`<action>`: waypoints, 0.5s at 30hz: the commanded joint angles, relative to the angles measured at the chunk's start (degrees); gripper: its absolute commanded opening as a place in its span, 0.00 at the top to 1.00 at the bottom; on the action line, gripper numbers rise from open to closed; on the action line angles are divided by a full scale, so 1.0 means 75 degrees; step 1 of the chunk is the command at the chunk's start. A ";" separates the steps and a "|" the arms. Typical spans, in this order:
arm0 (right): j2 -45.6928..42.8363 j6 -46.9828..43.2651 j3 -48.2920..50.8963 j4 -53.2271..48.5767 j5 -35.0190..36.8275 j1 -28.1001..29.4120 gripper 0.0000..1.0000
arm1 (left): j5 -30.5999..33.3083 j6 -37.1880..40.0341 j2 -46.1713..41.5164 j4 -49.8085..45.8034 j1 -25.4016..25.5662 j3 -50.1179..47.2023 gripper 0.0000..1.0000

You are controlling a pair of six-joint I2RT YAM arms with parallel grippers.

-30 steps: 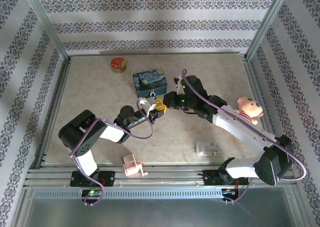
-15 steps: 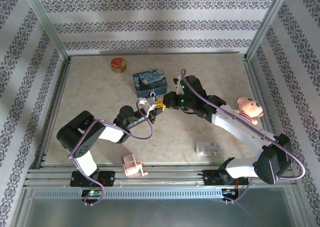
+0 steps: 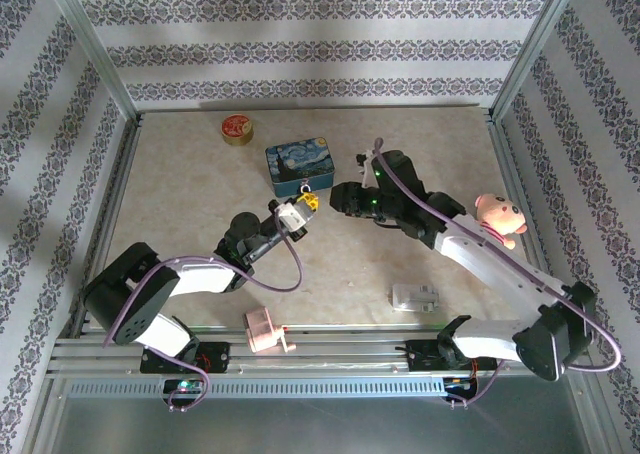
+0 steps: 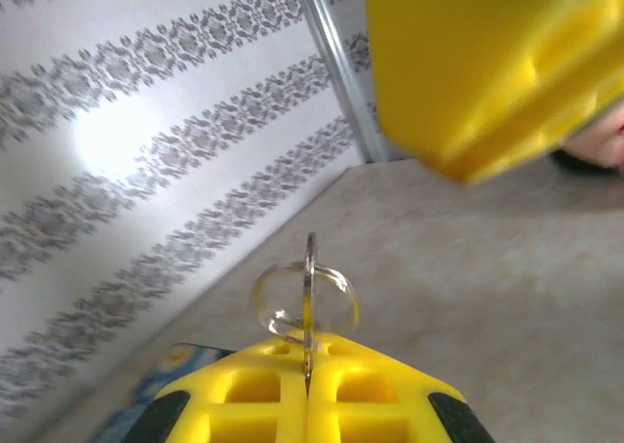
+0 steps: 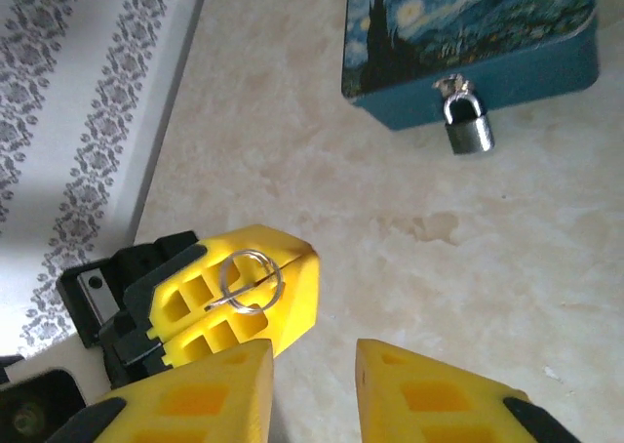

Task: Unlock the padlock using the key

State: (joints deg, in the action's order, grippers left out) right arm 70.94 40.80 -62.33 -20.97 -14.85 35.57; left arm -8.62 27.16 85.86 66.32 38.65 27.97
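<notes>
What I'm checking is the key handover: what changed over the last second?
The left gripper closed on the key and drew back leftward; the right gripper let go and opened. The padlock stayed hanging on the blue tin.

Left arm (image 3: 190,274) extends low and forward, its gripper (image 3: 303,206) aimed at the right one, its fingers (image 4: 244,394) pressed together on a key ring (image 4: 304,297). Right arm (image 3: 480,254) reaches inward with its gripper (image 5: 314,360) facing the left gripper at close range, jaws parted and holding nothing.
</notes>
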 commanded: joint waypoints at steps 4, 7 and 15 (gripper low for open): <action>-0.0303 0.0304 0.0423 0.0335 -0.0243 -0.0094 0.63 | 0.1040 0.3561 -0.0034 0.0223 0.0479 0.0022 1.00; -0.0285 0.0646 0.0632 0.0857 -0.0624 -0.0080 0.64 | 0.1126 0.3815 0.0229 0.1045 0.0550 -0.0037 1.00; 0.0014 0.0877 0.0582 0.1004 -0.0961 0.0024 0.66 | 0.1269 0.4053 0.0718 0.1834 0.0757 -0.0097 1.00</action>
State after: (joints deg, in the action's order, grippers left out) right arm 70.13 46.19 -57.67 -15.62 -20.08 35.40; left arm -0.40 54.33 89.95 73.84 43.24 27.86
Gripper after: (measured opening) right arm 0.341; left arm 0.049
